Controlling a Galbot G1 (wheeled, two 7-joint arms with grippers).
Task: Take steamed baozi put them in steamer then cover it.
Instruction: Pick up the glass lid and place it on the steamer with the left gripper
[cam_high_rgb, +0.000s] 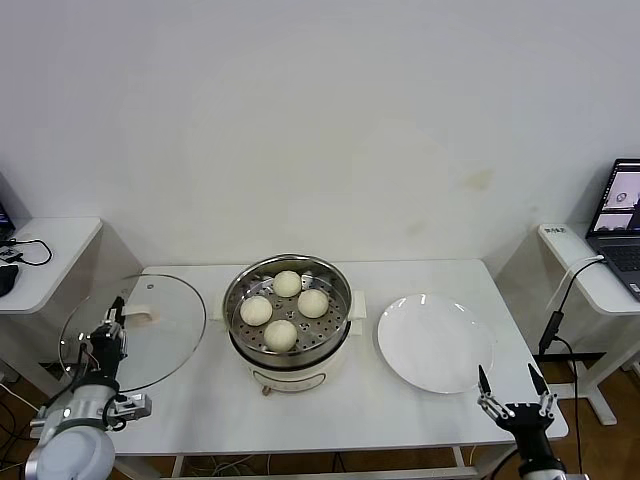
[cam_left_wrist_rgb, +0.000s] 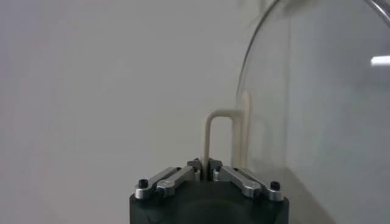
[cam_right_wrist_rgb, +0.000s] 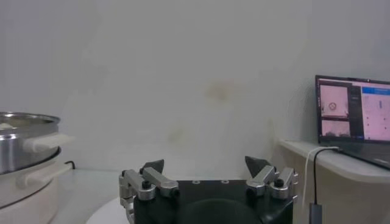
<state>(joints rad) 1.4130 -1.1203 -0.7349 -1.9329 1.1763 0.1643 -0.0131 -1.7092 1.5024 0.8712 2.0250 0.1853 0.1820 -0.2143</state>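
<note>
The steamer (cam_high_rgb: 233, 303), a shiny steel pot on a cream base, stands mid-table, uncovered, with several cream-white baozi (cam_high_rgb: 287, 283) resting on its perforated tray. At the table's left end my left gripper (cam_high_rgb: 112, 325) is shut on the cream handle (cam_left_wrist_rgb: 210, 131) of the round glass lid (cam_high_rgb: 160, 325), which is raised and tilted, apart from the steamer. In the left wrist view the lid's glass (cam_left_wrist_rgb: 317, 109) stands past the fingers (cam_left_wrist_rgb: 194, 165). My right gripper (cam_high_rgb: 513, 382) waits open and empty at the front right edge; its wrist view shows the steamer (cam_right_wrist_rgb: 24, 140) beyond the gripper (cam_right_wrist_rgb: 205, 164).
A flat white plate (cam_high_rgb: 432, 342) lies bare to the right of the steamer. A side table with a laptop (cam_high_rgb: 622, 225) stands at the far right, a cable hanging from it. Another side table (cam_high_rgb: 50, 255) with cables is at the left.
</note>
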